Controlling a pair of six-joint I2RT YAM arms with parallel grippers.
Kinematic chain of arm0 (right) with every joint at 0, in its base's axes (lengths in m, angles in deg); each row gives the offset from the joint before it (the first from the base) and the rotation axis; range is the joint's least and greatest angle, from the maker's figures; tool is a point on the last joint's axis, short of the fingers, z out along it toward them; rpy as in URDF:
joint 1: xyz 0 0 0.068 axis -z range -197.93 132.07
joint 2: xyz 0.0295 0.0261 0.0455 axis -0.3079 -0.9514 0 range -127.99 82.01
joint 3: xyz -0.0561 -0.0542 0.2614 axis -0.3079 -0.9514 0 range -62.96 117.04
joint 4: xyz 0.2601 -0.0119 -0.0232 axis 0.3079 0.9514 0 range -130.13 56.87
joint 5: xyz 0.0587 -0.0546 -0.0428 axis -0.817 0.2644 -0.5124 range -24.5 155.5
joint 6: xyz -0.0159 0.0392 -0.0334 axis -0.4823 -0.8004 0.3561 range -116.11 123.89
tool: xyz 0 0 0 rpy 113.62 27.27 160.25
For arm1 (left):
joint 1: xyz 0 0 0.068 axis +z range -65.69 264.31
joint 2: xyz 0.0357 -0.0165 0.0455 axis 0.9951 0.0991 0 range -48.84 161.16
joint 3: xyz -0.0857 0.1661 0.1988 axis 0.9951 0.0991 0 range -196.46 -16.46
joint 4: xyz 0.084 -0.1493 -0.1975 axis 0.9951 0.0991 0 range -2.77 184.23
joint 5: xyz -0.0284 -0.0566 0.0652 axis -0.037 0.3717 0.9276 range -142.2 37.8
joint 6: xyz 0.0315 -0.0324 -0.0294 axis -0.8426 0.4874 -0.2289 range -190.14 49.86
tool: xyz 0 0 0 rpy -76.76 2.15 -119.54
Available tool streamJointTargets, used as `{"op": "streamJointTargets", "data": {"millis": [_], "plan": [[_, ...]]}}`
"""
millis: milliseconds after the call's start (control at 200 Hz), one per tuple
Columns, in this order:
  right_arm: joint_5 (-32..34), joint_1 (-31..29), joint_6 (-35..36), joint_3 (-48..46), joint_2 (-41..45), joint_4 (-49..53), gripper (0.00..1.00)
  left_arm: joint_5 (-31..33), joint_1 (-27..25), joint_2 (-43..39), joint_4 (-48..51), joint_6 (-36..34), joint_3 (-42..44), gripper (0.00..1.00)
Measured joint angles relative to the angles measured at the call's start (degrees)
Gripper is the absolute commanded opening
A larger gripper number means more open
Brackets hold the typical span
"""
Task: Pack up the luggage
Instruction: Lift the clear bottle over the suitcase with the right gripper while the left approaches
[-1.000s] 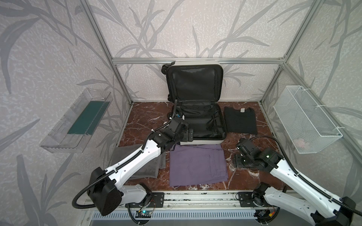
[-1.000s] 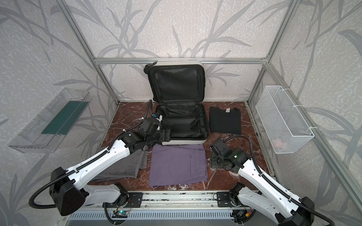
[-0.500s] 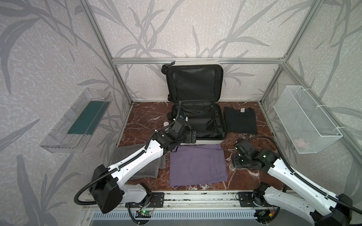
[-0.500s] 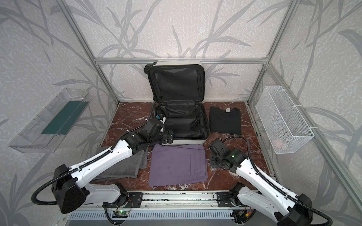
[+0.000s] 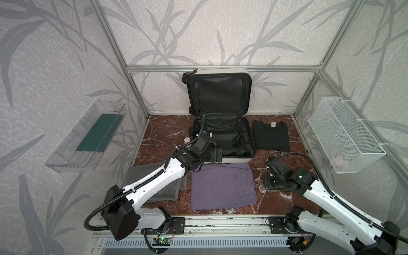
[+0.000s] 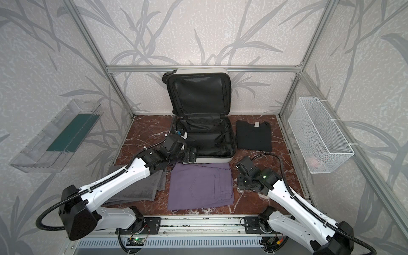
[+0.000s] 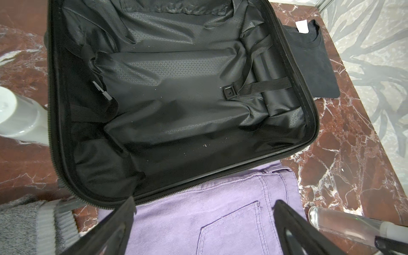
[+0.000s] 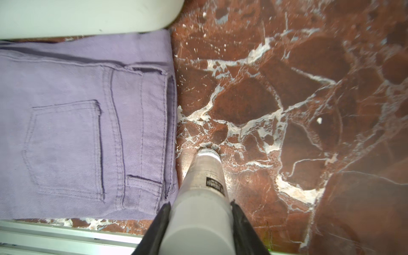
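The luggage lies open at the back middle, its lid leaning on the back wall and its black-lined base holding nothing. My left gripper hovers open over the near rim of the luggage and the top edge of the purple trousers. My right gripper is shut on the white cap end of a clear bottle. The bottle stands upright on the marble, just right of the trousers.
A folded black T-shirt lies right of the luggage. A grey towel sits under my left arm. A small white container stands left of the luggage. A clear tray and a wire basket hang on the side walls.
My right gripper's jaws have closed onto the bottle's cap end. My left gripper has drifted slightly right.
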Motion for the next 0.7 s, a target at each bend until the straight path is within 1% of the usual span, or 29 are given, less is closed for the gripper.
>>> {"op": "streamJointTargets", "data": {"millis": [90,195,291,396,481,541,616,702], "plan": [[0.57,0.0,1.57,5.9,0.28,1.57,0.22,-1.6,0.0,0.0,-0.02,1.25,-1.29,0.99],[0.85,0.0,4.0,15.58,-0.96,2.4,0.22,-3.91,0.0,-0.02,-0.39,3.52,-3.5,0.99],[0.55,0.02,6.14,24.76,-4.26,1.97,0.22,-6.54,0.02,-0.04,-1.49,6.12,-5.09,0.99],[-1.03,0.13,7.61,31.98,-8.98,-0.57,0.22,-9.81,0.85,0.02,-3.04,9.7,-6.27,0.99],[-3.74,1.05,7.67,35.26,-13.11,-4.48,0.21,-12.87,2.49,0.15,-5.27,13.2,-6.4,0.99],[-6.01,1.95,7.06,35.98,-15.82,-8.39,0.21,-15.21,4.92,0.46,-7.39,16.48,-6.29,0.99],[-8.92,3.67,5.16,35.98,-19.12,-13.6,0.21,-17.84,8.48,0.59,-11.13,20.72,-5.22,0.99],[-11.98,5.53,1.4,35.36,-22.21,-19.67,0.21,-20.11,12.13,0.59,-15.87,25.9,-2.8,0.99]]}}
